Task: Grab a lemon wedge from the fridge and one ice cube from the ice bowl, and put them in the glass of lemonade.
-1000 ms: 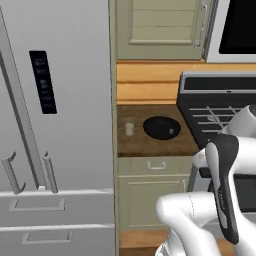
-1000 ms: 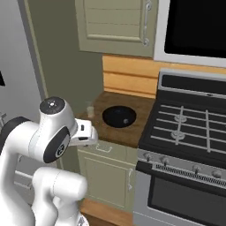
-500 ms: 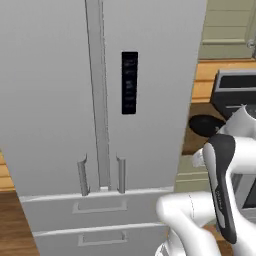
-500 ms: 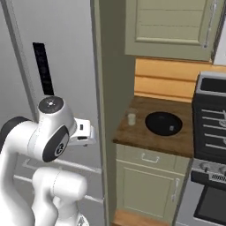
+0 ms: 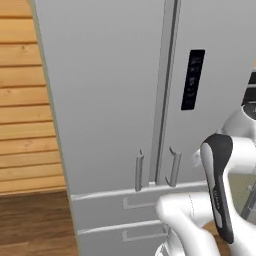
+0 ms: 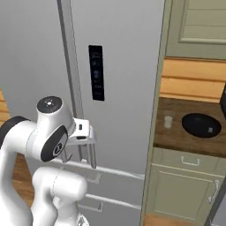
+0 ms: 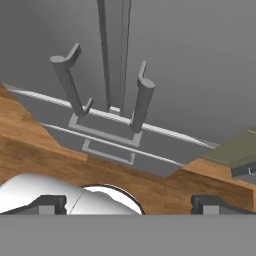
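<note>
The grey fridge (image 5: 115, 90) stands straight ahead with both doors shut, so the lemon wedge is hidden. Its two bar handles (image 7: 67, 82) (image 7: 142, 97) flank the door seam above the drawers (image 7: 107, 127). In the hand view my gripper (image 7: 131, 204) is open, its fingertips (image 7: 50, 204) far apart with nothing between them, a short way back from the handles. On the brown counter (image 6: 176, 141) to the fridge's right stand the glass of lemonade (image 6: 167, 122) and the black ice bowl (image 6: 201, 125). My folded arm (image 6: 50, 132) holds the hand low in front of the doors.
A wood-plank wall (image 5: 25, 100) and wood floor (image 5: 30, 220) lie left of the fridge. Olive-green cabinets hang above (image 6: 198, 26) and sit below (image 6: 185, 190) the counter. A black display panel (image 5: 192, 80) is set in the right door.
The base has driven left: the views swung from the counter and stove to the fridge, which now faces me. The arm keeps its folded pose and the gripper stays open.
</note>
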